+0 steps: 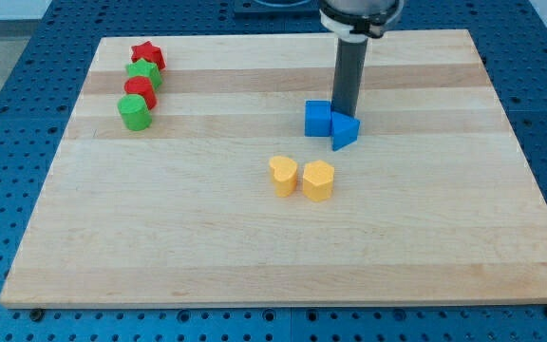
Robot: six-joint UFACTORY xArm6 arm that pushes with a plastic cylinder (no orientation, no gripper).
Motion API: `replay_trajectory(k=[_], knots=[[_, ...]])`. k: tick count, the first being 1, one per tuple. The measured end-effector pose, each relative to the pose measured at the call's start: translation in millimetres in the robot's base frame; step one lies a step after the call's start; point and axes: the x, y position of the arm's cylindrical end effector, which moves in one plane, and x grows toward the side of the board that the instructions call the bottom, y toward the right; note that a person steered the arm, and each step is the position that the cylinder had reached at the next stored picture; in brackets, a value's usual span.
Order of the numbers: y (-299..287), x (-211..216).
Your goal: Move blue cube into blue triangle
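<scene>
Fingers are missing on this arm: it ends in a straight dark rod, so nothing opens, closes or clamps. My tip [347, 112] comes down just behind the blue cube [318, 119] and blue triangle [345, 131], toward the view's top, right over the seam between them; whether it touches either I cannot tell. The blue cube sits flat on the wooden surface [254, 237], its right side against the triangle, which stands on the cube's right. Below the cube lie a yellow block [283, 175] and a yellow heart-like block [318, 180], side by side, near but apart from it.
</scene>
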Motion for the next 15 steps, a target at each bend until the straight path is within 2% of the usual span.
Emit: replay_trajectory(k=[3,4,6,7,11,15], knots=[[0,45],[0,27],[-11,-85],[-51,-78],[-48,16],[-21,29]])
